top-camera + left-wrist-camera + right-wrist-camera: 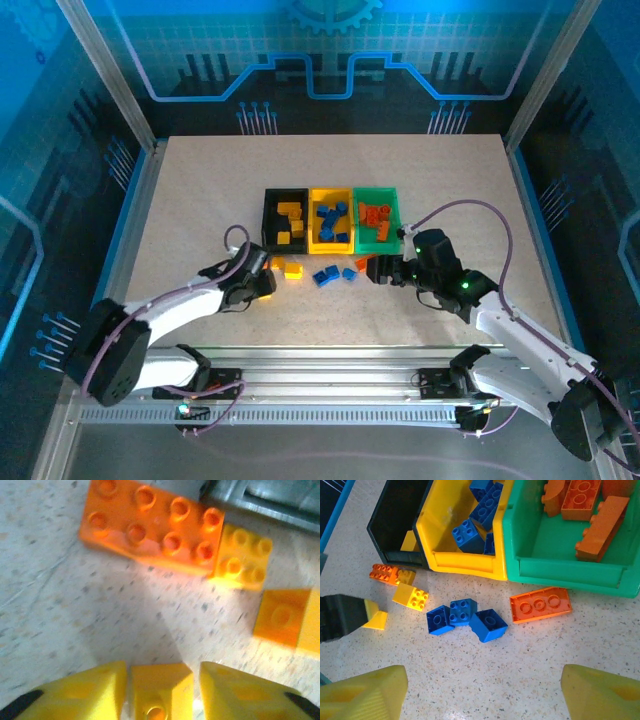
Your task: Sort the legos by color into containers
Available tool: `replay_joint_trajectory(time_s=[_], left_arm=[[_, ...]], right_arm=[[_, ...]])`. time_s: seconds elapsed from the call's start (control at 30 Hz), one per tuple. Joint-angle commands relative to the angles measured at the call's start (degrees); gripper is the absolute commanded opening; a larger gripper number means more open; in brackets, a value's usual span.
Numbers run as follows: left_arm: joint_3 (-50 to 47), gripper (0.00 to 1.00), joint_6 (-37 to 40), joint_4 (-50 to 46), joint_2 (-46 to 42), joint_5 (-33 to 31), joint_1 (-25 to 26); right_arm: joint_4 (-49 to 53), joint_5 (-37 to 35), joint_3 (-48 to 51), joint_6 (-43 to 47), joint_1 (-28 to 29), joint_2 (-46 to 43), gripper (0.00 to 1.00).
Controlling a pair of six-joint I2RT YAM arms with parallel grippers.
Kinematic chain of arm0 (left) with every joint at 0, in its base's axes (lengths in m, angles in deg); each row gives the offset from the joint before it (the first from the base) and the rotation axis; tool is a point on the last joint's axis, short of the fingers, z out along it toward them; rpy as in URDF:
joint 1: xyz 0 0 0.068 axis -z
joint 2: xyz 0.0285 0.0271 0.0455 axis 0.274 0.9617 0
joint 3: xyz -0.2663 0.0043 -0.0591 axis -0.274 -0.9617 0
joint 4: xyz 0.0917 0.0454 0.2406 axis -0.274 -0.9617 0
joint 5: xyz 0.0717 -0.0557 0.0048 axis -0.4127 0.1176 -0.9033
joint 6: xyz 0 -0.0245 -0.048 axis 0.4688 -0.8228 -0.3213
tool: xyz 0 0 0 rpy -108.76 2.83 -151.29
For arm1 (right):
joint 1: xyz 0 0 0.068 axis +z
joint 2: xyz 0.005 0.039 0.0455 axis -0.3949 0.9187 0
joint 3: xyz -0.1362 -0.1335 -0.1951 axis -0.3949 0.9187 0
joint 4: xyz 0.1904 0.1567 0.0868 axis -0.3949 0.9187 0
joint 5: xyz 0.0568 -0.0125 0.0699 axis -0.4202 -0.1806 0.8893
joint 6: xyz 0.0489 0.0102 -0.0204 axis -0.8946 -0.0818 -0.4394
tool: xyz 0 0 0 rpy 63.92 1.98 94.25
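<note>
Speckled beige table (450,180) inside blue-lit enclosure w/ metal frame posts. Mid-table, side by side in a row: black bin (285,191) twd left edge, yellow bin (332,191) in middle, green bin (376,190) twd right edge. In black bin: yellow legos (289,222). In yellow bin: blue legos (480,515). In green bin: orange legos (585,505).

Loose pcs on table, all on near side of bins. In front of black bin: orange 2x4 lego (152,525), studs up, w/ yellow 2x2 lego (243,555) touching its end. Near these, apart from both: one more yellow pc (282,617). In front of yellow bin: three loose blue pcs (463,612), bunched & touching. Just beside green bin's near wall: flat orange lego (540,604), studs down.

Left gripper (162,672) low over table in front of black bin. Fingers (90,690) half open, small yellow lego (161,695) sitting between them.

Right gripper (482,680) above table on near side of green bin. Fingers (365,695) wide apart, bare table between.
</note>
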Motion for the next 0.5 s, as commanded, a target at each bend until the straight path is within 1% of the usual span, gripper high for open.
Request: replay_joint_trajectory(time_s=[0.0, 0.07, 0.1, 0.17, 0.23, 0.37, 0.47], left_arm=[[-0.98, 0.68, -0.86, -3.03, -3.94, 1.07, 0.76], [-0.35, 0.77, -0.69, -3.28, -3.13, 0.78, 1.22], [-0.15, 0.79, -0.77, -3.35, -1.98, 0.58, 1.19], [-0.22, 0.79, -0.75, -2.6, 0.64, 0.69, 1.21], [-0.59, 0.78, -1.01, -1.24, 3.26, 1.45, 1.26], [-1.35, 0.61, -1.95, 0.61, 7.71, 1.72, 1.4], [-1.24, 0.49, -2.39, 1.66, 9.08, 1.41, 1.37]], right_arm=[[-0.72, -0.85, -1.61, 0.3, 0.58, 0.48, 0.82], [-1.14, -0.67, -1.75, 0.0, 0.55, 0.96, 0.82], [-1.27, -0.51, -1.72, -0.16, 0.52, 1.06, 0.82], [-1.27, -0.33, -1.72, -0.26, 0.58, 1.07, 0.82], [-0.68, -0.6, -1.59, -0.19, 0.58, 0.65, 0.82], [0.32, -1.47, -1.35, 0.03, 0.58, -0.81, 0.82], [0.45, -1.59, -1.25, 0.08, 0.53, -1.22, 0.82]])
